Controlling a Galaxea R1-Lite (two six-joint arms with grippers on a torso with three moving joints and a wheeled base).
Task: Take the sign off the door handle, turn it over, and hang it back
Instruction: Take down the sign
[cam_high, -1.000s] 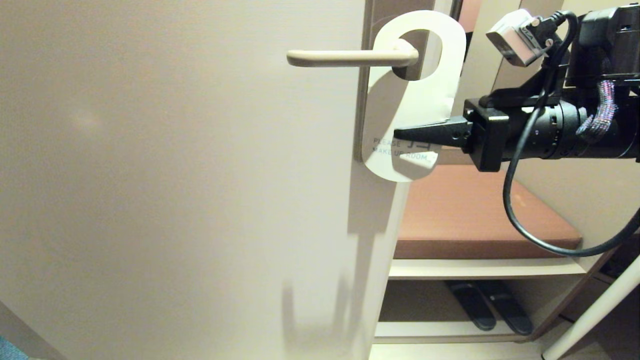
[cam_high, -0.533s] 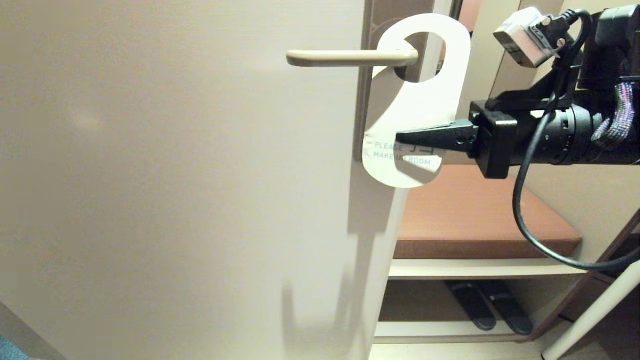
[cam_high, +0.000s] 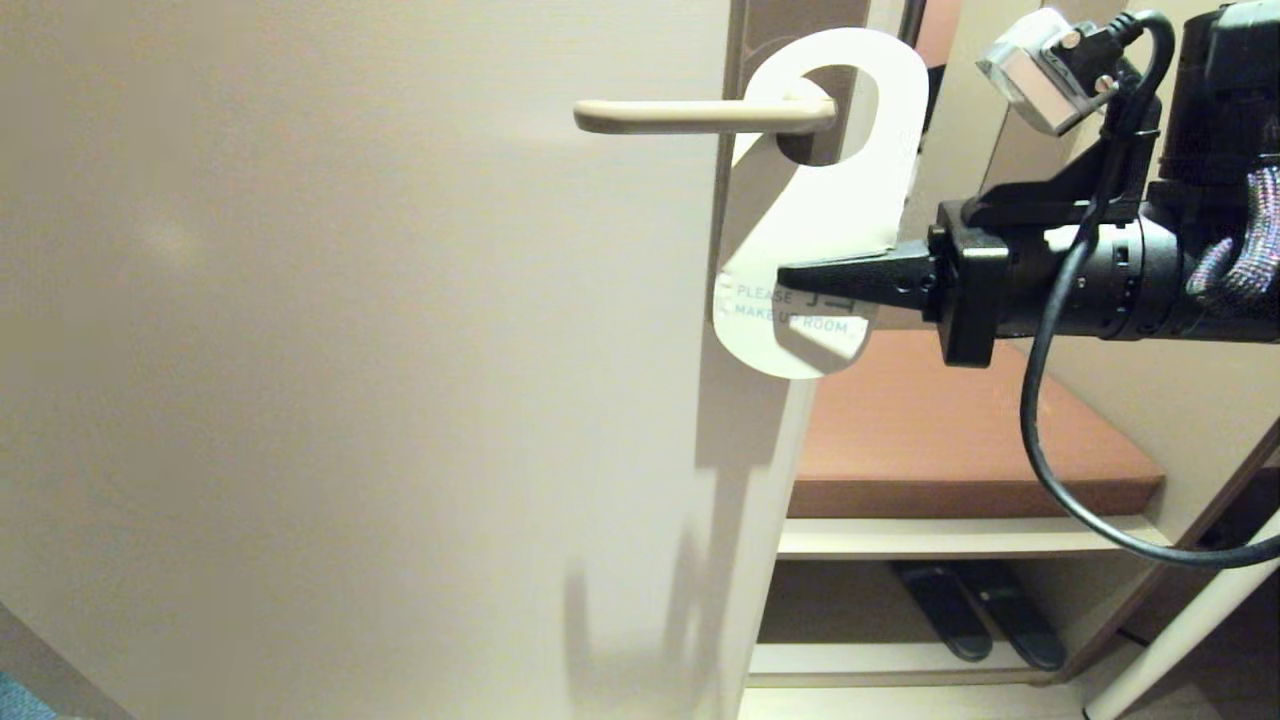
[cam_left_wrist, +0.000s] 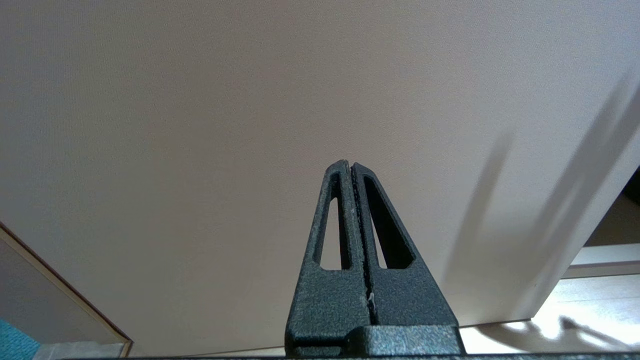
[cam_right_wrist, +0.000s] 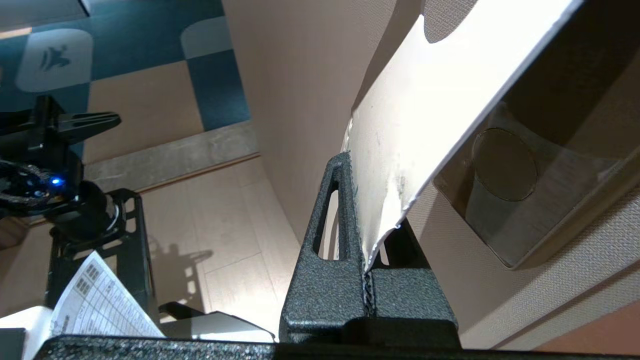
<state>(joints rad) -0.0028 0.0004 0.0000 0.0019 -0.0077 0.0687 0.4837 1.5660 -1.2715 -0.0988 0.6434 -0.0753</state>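
Beige door (cam_high: 350, 350) fills the head view from 12 round to 9 o'clock, standing open; past its edge, at 4 o'clock, a brown bench cushion (cam_high: 930, 430) over shelves (cam_high: 960, 535) with dark slippers (cam_high: 975, 610) on the lower shelf. The door handle (cam_high: 700, 115) sits at 12 o'clock, lever pointing toward 9 o'clock, on its brown-grey plate (cam_high: 745, 60). The sign (cam_high: 815, 210), white "PLEASE MAKE UP ROOM" side out, has its hole looped over the handle's elbow and hangs toward 6 o'clock, its lower end swung off the door edge. The right gripper (cam_high: 800, 278) comes in level from 3 o'clock, jaws clamped on the sign's lower part.

Right wrist view only: the sign's edge pinched between the jaws, blue-and-tan carpet tiles (cam_right_wrist: 150, 65), wood floor (cam_right_wrist: 235, 240), a printed sheet (cam_right_wrist: 100, 305), and part of the robot's own frame (cam_right_wrist: 75, 200). Left wrist view: the left gripper (cam_left_wrist: 350, 167), parked low near the door's face, jaws pressed together and holding nothing, plus the door's bottom edge and a sliver of floor.

Versus a second ago: the sign's bottom has dropped slightly and shifted toward 9 o'clock, and its top now sits a little lower on the handle; the right gripper moved with it. The handle and the door look unchanged.
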